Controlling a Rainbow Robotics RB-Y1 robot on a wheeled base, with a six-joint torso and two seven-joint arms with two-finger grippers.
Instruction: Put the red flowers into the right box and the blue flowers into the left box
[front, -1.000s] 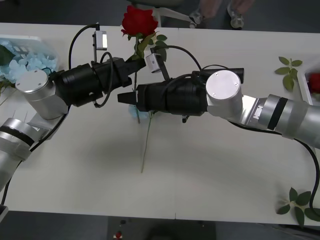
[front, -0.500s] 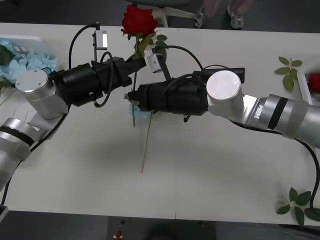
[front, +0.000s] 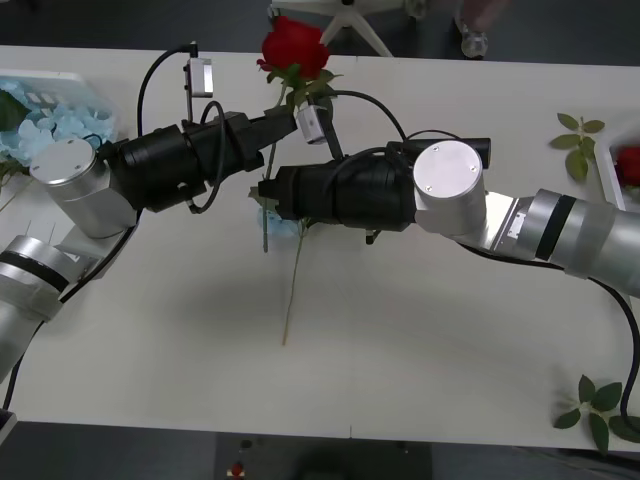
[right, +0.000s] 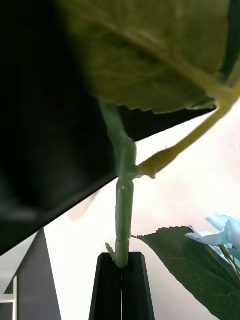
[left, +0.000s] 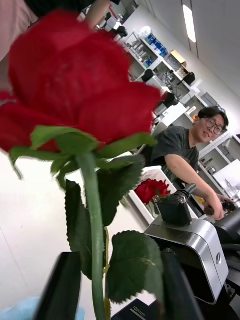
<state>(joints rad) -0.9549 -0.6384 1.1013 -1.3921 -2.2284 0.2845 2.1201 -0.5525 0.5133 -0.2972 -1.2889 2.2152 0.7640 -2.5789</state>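
right gripper (right: 121, 260) clamped on rose (front: 295, 47) stem | left gripper (left: 120, 285) released | bloom at 12 o'clock, stem running toward 6

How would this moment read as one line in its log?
right hand: shut on rose stem | left hand: open, around stem | rose: raised

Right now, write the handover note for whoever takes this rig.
Right claw: shut on the stem of a red rose.
Left claw: open, astride the same stem below the bloom.
Done: blue flowers lie in the left box; one red flower lies in the right box.
Left: take this rose to the right box; a blue flower lies under the right arm.
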